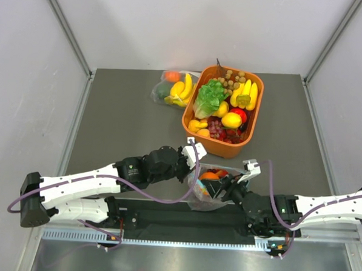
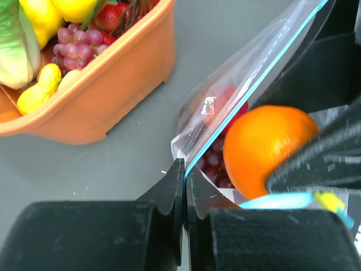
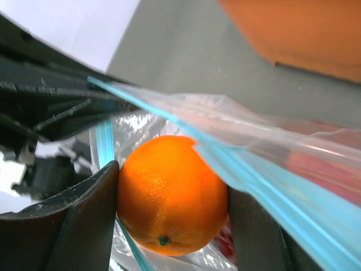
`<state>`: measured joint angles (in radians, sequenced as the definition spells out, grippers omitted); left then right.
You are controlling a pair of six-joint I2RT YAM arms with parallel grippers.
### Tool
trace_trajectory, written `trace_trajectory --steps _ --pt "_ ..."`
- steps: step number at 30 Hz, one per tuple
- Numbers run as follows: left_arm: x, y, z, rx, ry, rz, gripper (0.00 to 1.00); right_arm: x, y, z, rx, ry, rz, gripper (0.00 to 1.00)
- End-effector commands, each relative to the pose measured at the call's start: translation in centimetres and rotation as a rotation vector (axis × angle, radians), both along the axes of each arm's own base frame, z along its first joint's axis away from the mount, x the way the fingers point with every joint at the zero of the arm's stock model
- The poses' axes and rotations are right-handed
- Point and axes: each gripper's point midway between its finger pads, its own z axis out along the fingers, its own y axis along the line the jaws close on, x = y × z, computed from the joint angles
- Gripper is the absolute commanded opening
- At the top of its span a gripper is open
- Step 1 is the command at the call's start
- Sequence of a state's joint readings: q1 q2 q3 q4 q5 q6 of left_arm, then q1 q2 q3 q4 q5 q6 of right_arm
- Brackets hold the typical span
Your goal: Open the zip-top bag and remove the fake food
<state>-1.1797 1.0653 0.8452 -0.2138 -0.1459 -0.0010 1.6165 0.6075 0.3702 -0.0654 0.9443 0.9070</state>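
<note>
Zip-top bag (image 1: 205, 194) open at the worktop's near edge: my left claw (image 2: 184, 180) pinches its lip, my right claw (image 3: 169, 223) clamps the orange (image 2: 265, 147), not yet out; red fruit (image 2: 223, 103) left inside.

Orange bin (image 1: 223, 148) on grey table (image 1: 121, 126), far centre. Packed with toy produce: lettuce (image 1: 208, 97) at left, bananas (image 1: 248, 93) at right, lemon (image 1: 231, 120) in middle, purple grapes (image 1: 216, 129) toward near wall. Banana bag (image 1: 173, 89) flat on table, just beside bin's left wall.
</note>
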Motion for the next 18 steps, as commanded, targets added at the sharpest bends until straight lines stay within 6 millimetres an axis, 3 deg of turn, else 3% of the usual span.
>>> trace_trajectory --steps 1,12,18 --pt "2.8 4.0 -0.1 0.106 -0.069 0.173 0.04 3.6 -4.6 2.1 0.072 -0.091 -0.297 0.24" --pt "2.7 3.7 -0.5 0.111 -0.059 0.16 0.04 3.8 -3.6 5.7 0.162 -0.159 -0.292 0.23" --pt "2.7 3.6 -1.1 0.128 -0.051 0.159 0.04 3.3 -0.9 8.4 0.24 -0.211 -0.231 0.24"
